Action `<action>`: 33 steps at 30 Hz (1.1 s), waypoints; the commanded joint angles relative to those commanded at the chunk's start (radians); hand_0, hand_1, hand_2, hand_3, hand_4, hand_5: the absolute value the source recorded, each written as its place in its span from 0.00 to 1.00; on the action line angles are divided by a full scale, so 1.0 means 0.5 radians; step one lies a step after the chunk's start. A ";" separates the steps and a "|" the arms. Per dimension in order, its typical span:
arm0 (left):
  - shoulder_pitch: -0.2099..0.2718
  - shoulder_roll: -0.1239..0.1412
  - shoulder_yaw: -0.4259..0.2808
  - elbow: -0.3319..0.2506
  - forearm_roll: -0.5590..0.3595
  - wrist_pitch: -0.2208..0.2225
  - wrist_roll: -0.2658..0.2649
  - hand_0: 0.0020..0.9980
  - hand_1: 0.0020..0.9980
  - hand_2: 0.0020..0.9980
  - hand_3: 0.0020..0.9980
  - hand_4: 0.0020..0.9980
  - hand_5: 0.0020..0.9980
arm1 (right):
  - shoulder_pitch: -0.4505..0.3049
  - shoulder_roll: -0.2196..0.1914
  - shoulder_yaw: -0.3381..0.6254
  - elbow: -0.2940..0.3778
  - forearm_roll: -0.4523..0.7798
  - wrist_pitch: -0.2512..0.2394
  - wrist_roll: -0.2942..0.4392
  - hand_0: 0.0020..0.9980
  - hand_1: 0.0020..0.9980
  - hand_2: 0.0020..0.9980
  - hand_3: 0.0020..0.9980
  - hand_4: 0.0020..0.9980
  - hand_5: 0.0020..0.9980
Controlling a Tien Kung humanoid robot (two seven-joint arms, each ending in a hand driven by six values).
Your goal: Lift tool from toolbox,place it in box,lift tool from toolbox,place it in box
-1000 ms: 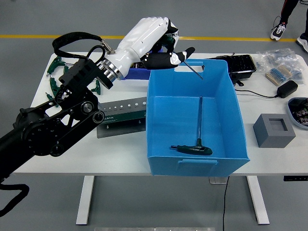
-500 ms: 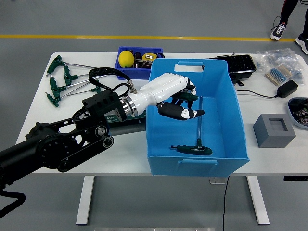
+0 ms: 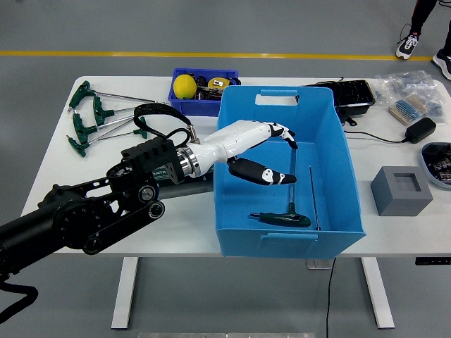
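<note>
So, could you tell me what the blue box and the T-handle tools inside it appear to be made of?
The blue box looks like thin corrugated plastic sheet: matte, flat folded walls, cut-out handle slots. The T-handle tools seem to have bare steel shafts, thin and grey, with dark green moulded grips, probably plastic or rubber.

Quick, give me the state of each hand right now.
Left hand: open, fingers spread inside the blue box, holding nothing.
Right hand: not in view.

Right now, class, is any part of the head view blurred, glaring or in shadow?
Head view: evenly lit and sharp; no strong glare on the white table; soft shadow inside the blue plastic box; the white left robot hand looks crisp.
</note>
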 joint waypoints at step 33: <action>1.176 -0.267 -1.793 -0.064 -0.586 0.025 -0.003 0.80 0.80 0.88 0.80 0.86 0.71 | -0.018 0.027 -0.001 -0.007 0.000 0.008 -0.002 0.72 0.69 0.73 0.55 0.78 0.71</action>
